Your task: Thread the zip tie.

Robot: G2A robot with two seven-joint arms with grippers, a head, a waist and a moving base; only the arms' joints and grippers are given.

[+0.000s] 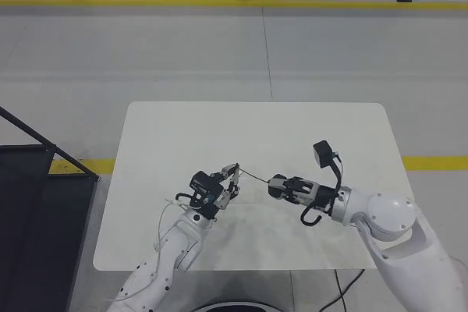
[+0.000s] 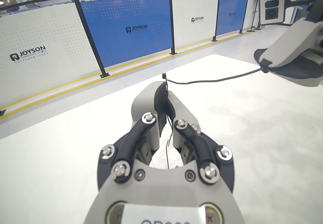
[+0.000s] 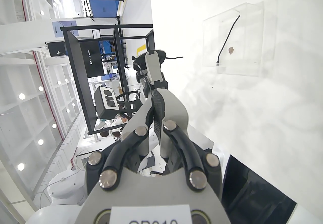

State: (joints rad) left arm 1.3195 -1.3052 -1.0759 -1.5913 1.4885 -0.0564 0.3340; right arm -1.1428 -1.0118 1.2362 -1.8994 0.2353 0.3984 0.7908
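White table (image 1: 218, 140) — clear tray (image 3: 249, 33), perhaps

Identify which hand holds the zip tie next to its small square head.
The left hand: the head of the zip tie sticks out just beyond it; the right hand pinches the strap farther along.

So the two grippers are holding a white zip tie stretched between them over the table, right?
Not quite: the zip tie is black, not white, as the left wrist view shows. The rest holds: the left gripper and the right gripper both pinch it, and it stretches between them over the table.
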